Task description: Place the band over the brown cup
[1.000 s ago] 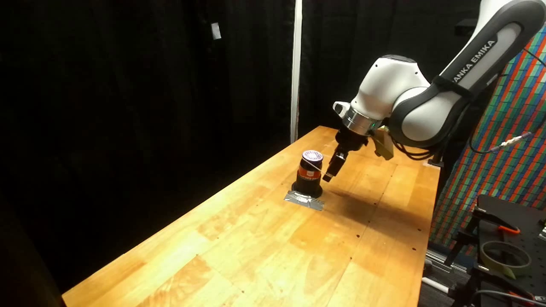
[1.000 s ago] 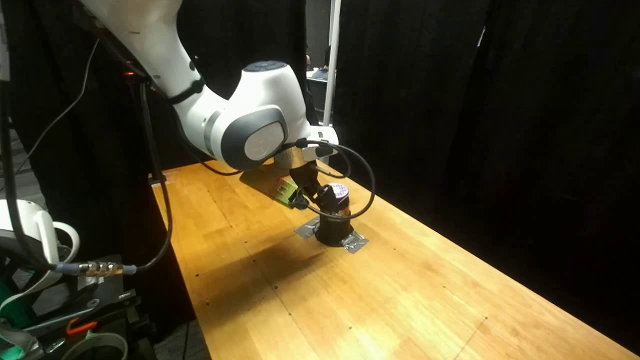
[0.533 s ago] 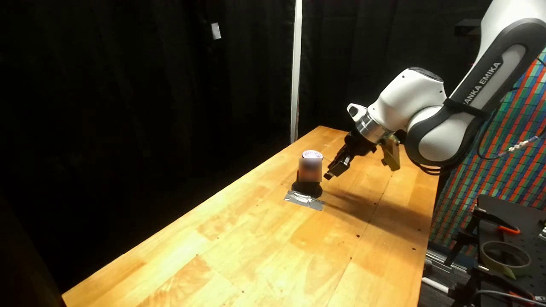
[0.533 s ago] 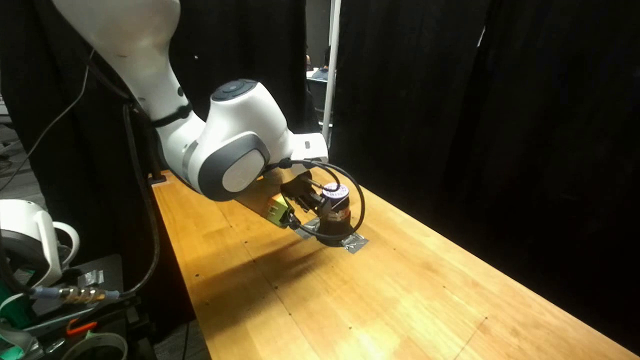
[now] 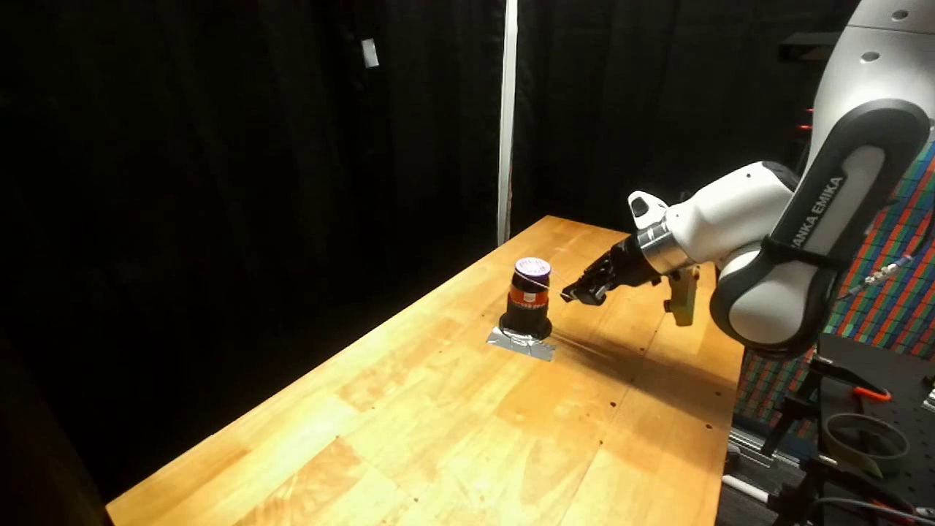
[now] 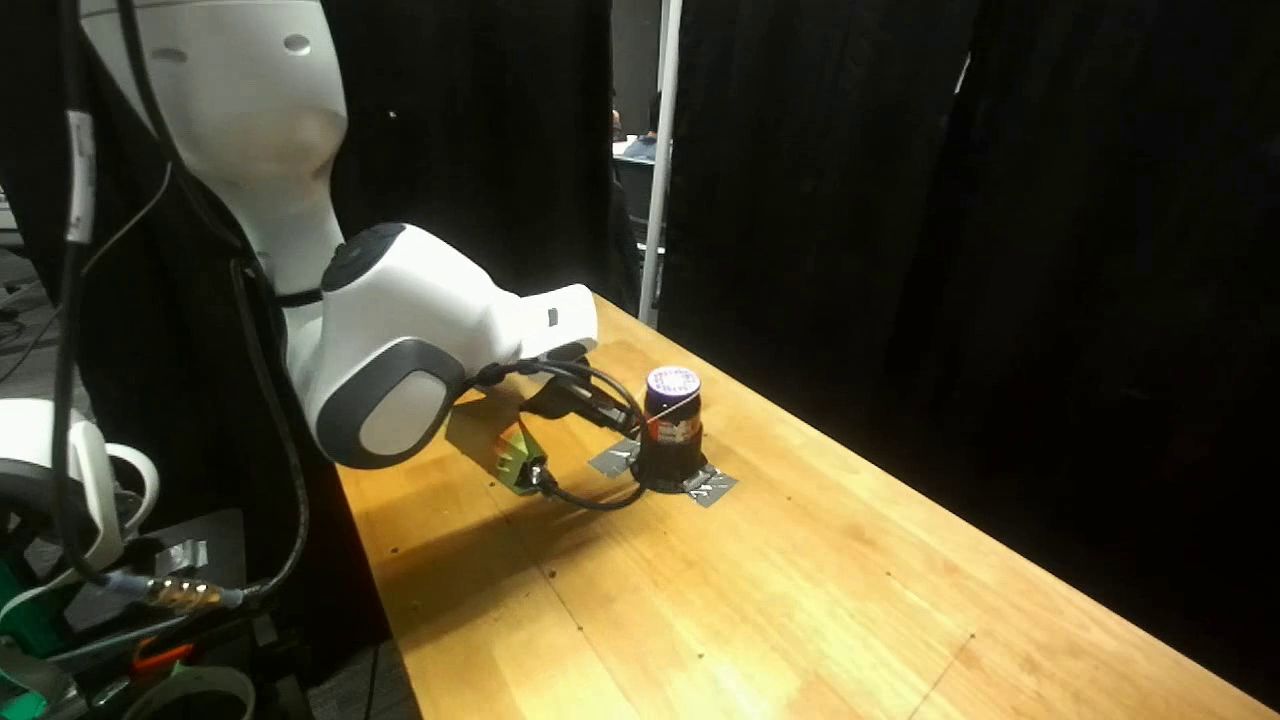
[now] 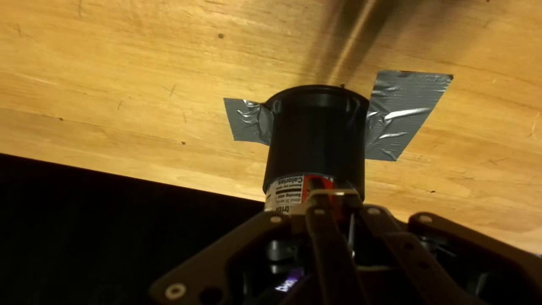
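Observation:
The brown cup [image 5: 527, 298] is a dark cylinder with an orange-red label and a purple-white lid, standing upright on the table. A thin pale band [image 5: 543, 286] lies against its upper part and stretches over to my gripper [image 5: 575, 294], which is beside the cup, apart from it and tilted. In an exterior view the band [image 6: 678, 406] crosses the cup's front slantwise. In the wrist view the gripper [image 7: 334, 198] looks shut, and a tan strip runs across its fingertips. Whether the band passes around or between the fingers I cannot tell.
Grey tape [image 7: 404, 114] fixes the cup's base to the wooden table [image 5: 438, 431]. A black cable [image 6: 600, 505] loops from the wrist close to the cup. A yellow-green block [image 6: 517, 460] hangs under the wrist. Dark curtains [image 5: 256, 183] border the table.
The jaws have closed. The hand has tipped over to a flatter slant and the arm has lowered and drawn back, its fingertips staying about where they were. The cup has stayed in place.

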{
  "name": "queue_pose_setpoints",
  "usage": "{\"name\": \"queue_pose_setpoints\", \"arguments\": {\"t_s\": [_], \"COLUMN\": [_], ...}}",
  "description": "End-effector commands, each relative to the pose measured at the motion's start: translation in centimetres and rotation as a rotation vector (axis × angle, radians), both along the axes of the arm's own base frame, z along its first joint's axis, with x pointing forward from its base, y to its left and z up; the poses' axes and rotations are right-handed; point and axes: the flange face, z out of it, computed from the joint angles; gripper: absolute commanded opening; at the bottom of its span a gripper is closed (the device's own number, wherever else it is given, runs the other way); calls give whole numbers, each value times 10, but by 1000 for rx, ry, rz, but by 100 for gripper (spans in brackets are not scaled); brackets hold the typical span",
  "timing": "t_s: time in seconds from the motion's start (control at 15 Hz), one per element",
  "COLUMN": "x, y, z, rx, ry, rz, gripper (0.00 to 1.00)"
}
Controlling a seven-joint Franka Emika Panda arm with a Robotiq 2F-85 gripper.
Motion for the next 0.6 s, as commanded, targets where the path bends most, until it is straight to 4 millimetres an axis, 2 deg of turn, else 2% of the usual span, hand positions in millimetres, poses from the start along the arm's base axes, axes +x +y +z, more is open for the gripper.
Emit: {"name": "queue_pose_setpoints", "arguments": {"t_s": [0.0,0.27,0.47,0.53], "x": [-27,-48,-57,-42], "y": [19,39,45,54], "z": [-19,-30,-34,-20], "rx": [-47,-83,-109,-116], "ry": [-115,-238,-305,-319], "rz": [-10,-31,-48,-55], "gripper": [18,17,16,16]}}
